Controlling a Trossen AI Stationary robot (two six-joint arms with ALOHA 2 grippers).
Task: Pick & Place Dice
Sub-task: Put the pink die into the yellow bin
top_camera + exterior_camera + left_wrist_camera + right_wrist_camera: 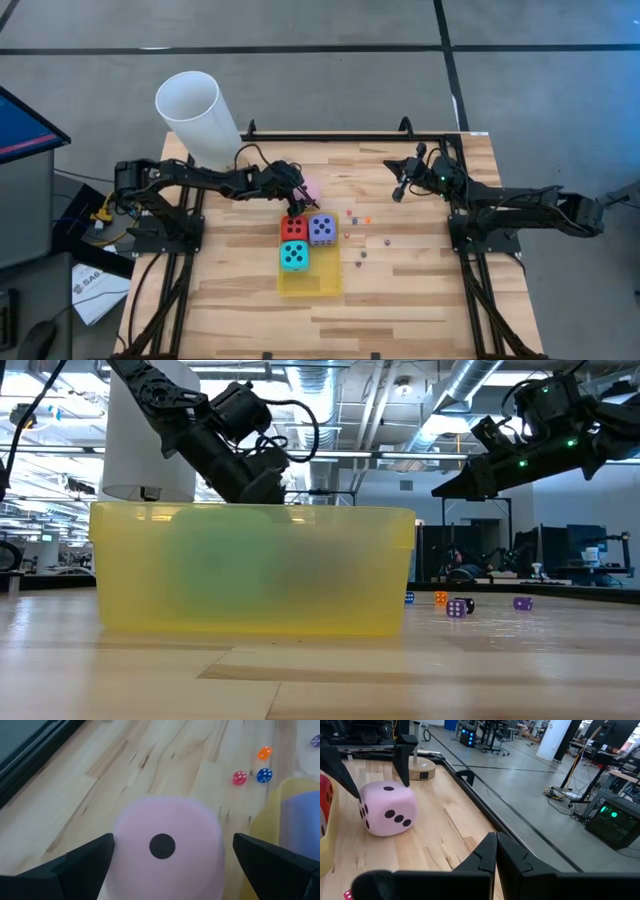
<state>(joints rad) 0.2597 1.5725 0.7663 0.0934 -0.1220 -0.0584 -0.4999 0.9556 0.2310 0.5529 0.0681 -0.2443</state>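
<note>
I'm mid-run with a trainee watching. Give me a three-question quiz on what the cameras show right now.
1. True or false: the big pink foam die already sits in the translucent yellow plastic tray.
2. Which big dice are in that tray? A) red, cyan, purple B) red, pink, cyan C) none
3. Fill in: the left claw is ____ around the pink die, while the right claw waits shut near the table's far right edge.

Key
1. False; it rests on the wooden table beside the tray.
2. A: red, cyan, purple.
3. open
</note>
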